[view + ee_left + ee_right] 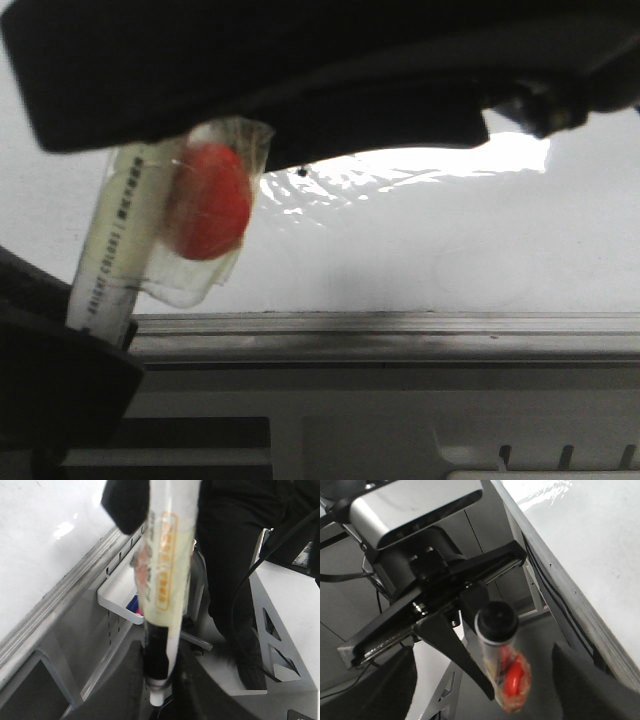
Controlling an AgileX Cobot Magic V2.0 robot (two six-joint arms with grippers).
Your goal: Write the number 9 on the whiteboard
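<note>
The whiteboard (450, 240) fills the back of the front view, with its grey metal rail (400, 335) below. It also shows in the left wrist view (40, 545) and the right wrist view (590, 545). No number 9 is in view; only a small black tick mark (302, 172) shows. My left gripper (160, 692) is shut on a cream marker pen (165, 565). The pen has a red piece (205, 200) taped to its upper part and stands tilted in front of the board. My right gripper (485, 700) is open, its fingers wide on either side of the pen's black end (495, 622).
The right arm's dark body (300, 70) spans the top of the front view and hides the pen's upper end. A white tray (120, 600) hangs under the rail. A grey stand (280, 645) and black cables (250, 590) are below the board.
</note>
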